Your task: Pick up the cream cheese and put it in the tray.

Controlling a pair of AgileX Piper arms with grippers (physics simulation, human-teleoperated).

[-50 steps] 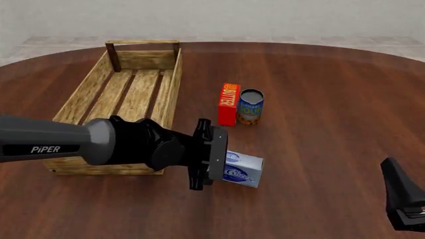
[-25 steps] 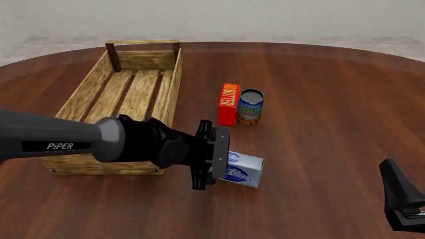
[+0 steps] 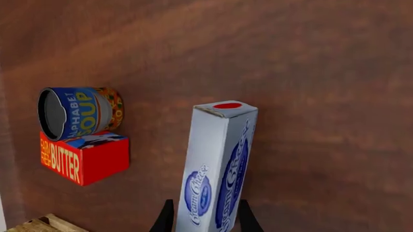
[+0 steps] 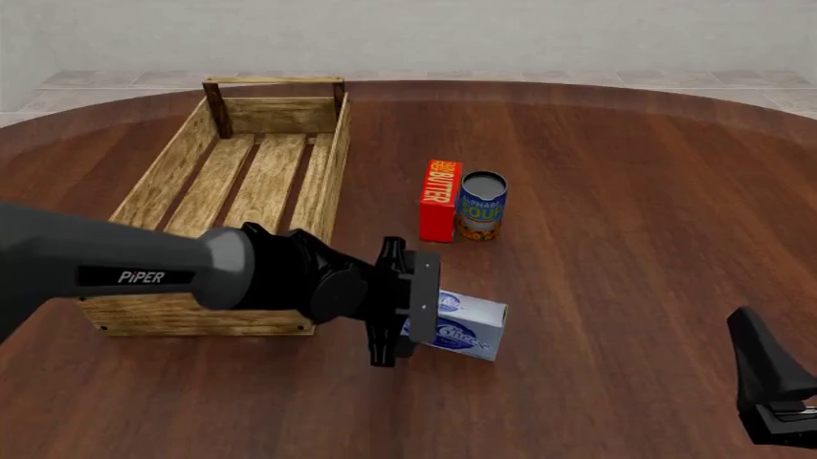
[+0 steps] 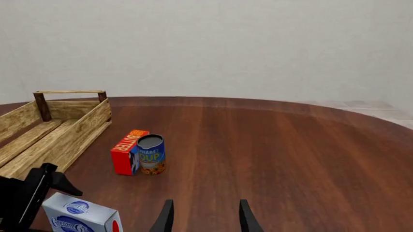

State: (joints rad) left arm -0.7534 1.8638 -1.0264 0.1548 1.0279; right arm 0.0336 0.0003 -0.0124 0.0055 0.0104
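Left wrist view: cream cheese (image 3: 219,169) standing on edge on the table (image 3: 310,72), one end reaching between the two dark fingertips (image 3: 163,220) of the left gripper (image 3: 204,221). Jaws set either side of the broad printed faces, close against them or touching; firm clamp not certain from here. Soup can (image 3: 77,112) and butter box (image 3: 84,157) touching each other, well apart from the cheese.

Front view: cream cheese (image 4: 462,325) on the table just beside the tray's (image 4: 335,172) near corner, outside it, left gripper (image 4: 411,320) at its near end. Right gripper (image 4: 772,387) low at the edge, away from everything; jaw state impossible to tell here.

Right wrist view: right gripper (image 5: 203,217) spread open, holding nothing, only bare wood between the tips. Cream cheese (image 5: 81,215) low at one side, tray (image 5: 84,130) beyond.

Likely handling: a light, stiff carton with smooth, probably slippery printed sides. Best squeezed across the thin dimension on the two broad faces, moderately, nearer the middle than the end to avoid sagging or pivoting on the lift.
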